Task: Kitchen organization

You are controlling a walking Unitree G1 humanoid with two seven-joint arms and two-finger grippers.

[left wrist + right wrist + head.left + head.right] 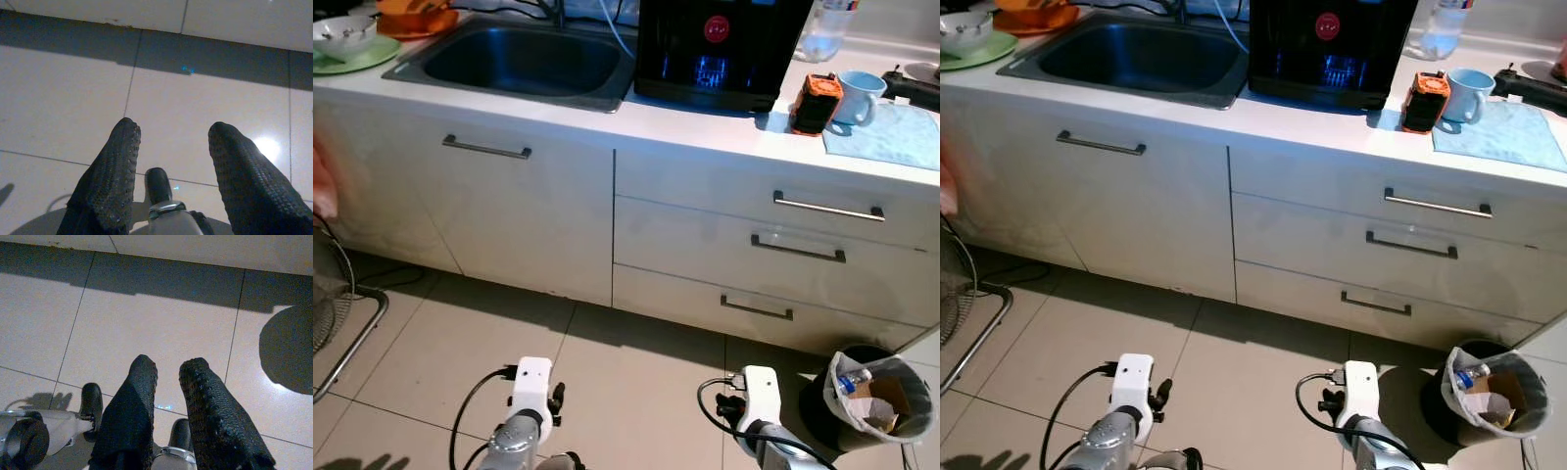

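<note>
I'm seeing the left pincer (173,142) hanging low over the tiled floor (63,107), fingers spread wide and holding nothing. The right pincer (168,372) is hanging alongside, fingers slightly parted, also carrying nothing. Ahead, the white worktop (685,122) is carrying a sink (524,61), black appliance (720,44), orange device (817,103), blue mug (858,96). A bin (881,397) is standing on the floor.

White cabinets (519,211), pale-blue mug (858,95) (orange-black gadget (816,103) beside)
</note>
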